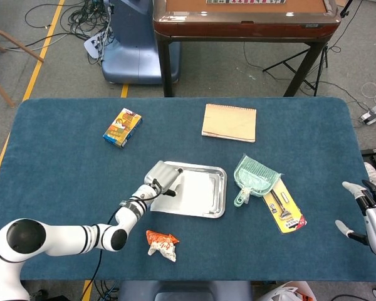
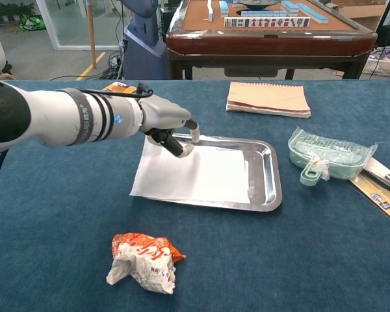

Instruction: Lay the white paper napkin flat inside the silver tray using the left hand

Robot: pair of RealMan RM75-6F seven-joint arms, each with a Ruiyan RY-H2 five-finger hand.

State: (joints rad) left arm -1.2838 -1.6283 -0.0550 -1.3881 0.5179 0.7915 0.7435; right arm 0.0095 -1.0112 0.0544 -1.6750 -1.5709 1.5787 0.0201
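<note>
White paper napkin (image 2: 195,174) lies lengthwise along silver tray (image 2: 268,175) — seemingly flat.

Tray (image 2: 271,170) left rim hidden under napkin (image 2: 195,174) — right hand (image 1: 371,216) edge-cropped.

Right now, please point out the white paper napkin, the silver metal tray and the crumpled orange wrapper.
white paper napkin (image 2: 195,174), chest view, flat middle.
silver metal tray (image 2: 270,175), chest view, right rim.
crumpled orange wrapper (image 2: 143,260), chest view, centre.

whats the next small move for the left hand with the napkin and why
Probably slide the left hand a little further right, dragging the napkin along. Its right part lies in the silver tray, but its left edge overhangs the tray's left rim onto the table.
</note>
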